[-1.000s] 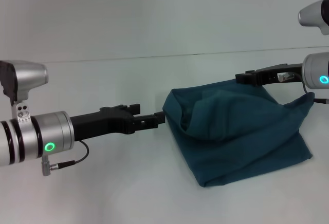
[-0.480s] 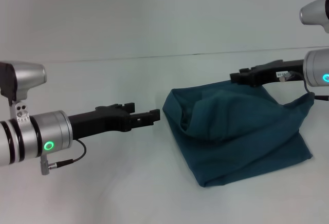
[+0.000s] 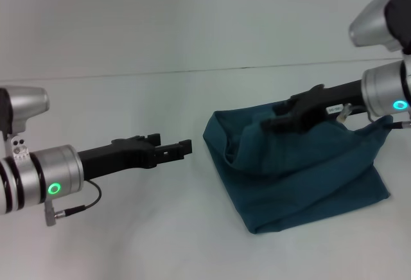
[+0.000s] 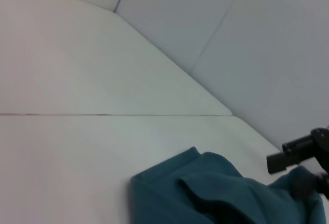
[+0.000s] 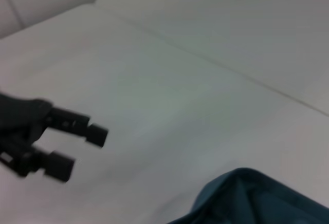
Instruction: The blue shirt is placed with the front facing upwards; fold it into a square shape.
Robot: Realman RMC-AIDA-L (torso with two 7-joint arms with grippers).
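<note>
On the white desk (image 3: 128, 241) lies the folded shirt (image 3: 302, 177). The left gripper (image 3: 185, 148) hangs open beside it, apart. The right gripper (image 3: 273, 121) hovers over it; it is partly open

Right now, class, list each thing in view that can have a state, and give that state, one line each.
blue shirt: folded into a lumpy bundle, lying on the table, held by neither gripper.
left gripper: open, empty, beside the shirt without touching it.
right gripper: above the shirt's far edge.
</note>
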